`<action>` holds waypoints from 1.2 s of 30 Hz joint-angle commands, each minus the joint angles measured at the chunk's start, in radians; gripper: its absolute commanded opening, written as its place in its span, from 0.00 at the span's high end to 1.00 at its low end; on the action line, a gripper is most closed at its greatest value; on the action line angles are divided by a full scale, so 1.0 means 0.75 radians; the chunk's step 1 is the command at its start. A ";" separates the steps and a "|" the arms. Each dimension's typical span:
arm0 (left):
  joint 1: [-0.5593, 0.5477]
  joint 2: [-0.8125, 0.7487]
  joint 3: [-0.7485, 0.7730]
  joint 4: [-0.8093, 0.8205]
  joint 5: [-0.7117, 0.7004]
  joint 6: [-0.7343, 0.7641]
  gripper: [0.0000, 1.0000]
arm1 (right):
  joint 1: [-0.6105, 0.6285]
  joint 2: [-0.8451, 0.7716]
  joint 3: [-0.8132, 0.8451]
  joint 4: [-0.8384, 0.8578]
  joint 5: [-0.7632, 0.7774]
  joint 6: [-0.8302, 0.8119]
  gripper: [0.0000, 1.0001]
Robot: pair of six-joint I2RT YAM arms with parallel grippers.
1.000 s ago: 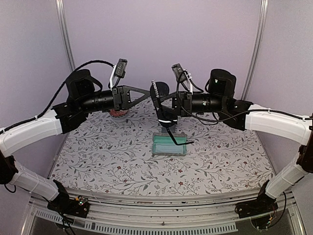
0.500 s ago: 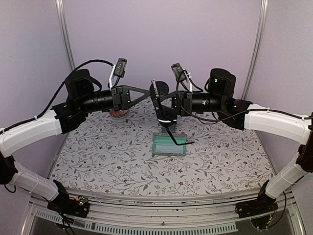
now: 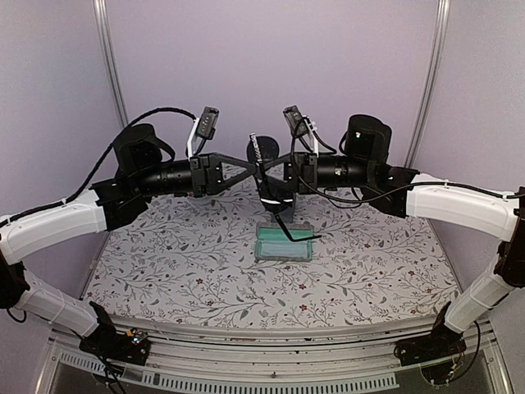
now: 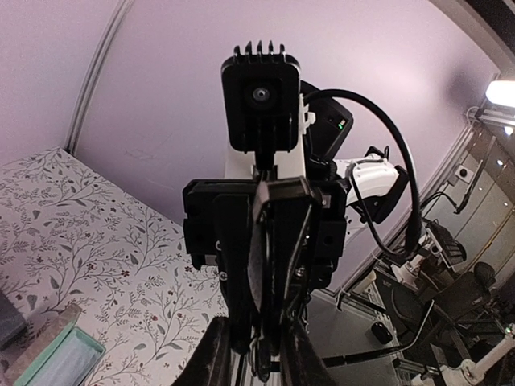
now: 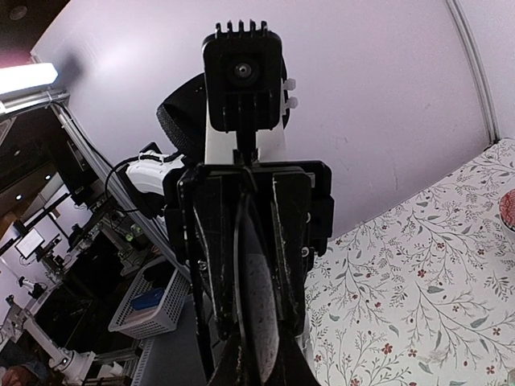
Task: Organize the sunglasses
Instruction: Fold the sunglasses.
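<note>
Since the earlier frame I am bringing my left hand [image 3: 248, 164] in from 9 o'clock. Its tips are at the sunglasses [image 3: 264, 153], as they were before. My right hand [image 3: 281, 171] is drifting slightly toward 9 o'clock as well. A reddish thing that was showing under my left arm is now hidden.

I am holding the sunglasses in the air, well above the desk [image 3: 180, 263], at 12 o'clock from the open case [image 3: 261, 246]. My right hand is gripping them from 3 o'clock, and in its wrist view the fingers are coming together on the dark lens, seen edge-on. In the left wrist view my fingers [image 4: 216, 358] are standing on either side of the frame. I cannot tell whether they are pressing on it or only bracketing it.

What the coming move is turning on, as I judge it, is that the pair is sitting directly between my two hands, equally near to both. Its front is standing roughly upright, running 12 to 6. One long temple [image 3: 289, 232] is hanging open toward 5 o'clock, with its lower end over the case, and I cannot tell if it is touching.

I am probably getting ready to fold that loose temple with the left hand, so the pair can go down toward 6 o'clock into the case. I am wary of the thin wire twisting if both hands pull at once.
</note>
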 commanded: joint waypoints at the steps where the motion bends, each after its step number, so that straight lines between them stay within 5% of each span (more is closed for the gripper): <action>1: -0.014 0.000 0.014 0.000 -0.009 0.017 0.80 | 0.002 0.018 0.032 -0.001 0.018 0.000 0.96; 17: -0.012 -0.043 -0.010 0.046 -0.078 0.007 0.74 | 0.003 0.020 0.017 -0.046 0.002 -0.040 0.97; 29: -0.009 -0.040 -0.019 0.041 -0.091 0.011 0.98 | 0.003 0.014 0.013 -0.052 -0.024 -0.045 0.96; 32: -0.009 -0.045 -0.019 0.042 -0.100 0.017 1.00 | 0.002 -0.001 0.003 -0.060 -0.019 -0.044 0.83; 36: -0.008 -0.058 -0.026 0.043 -0.136 0.027 1.00 | 0.004 -0.075 -0.063 -0.081 0.023 -0.049 0.49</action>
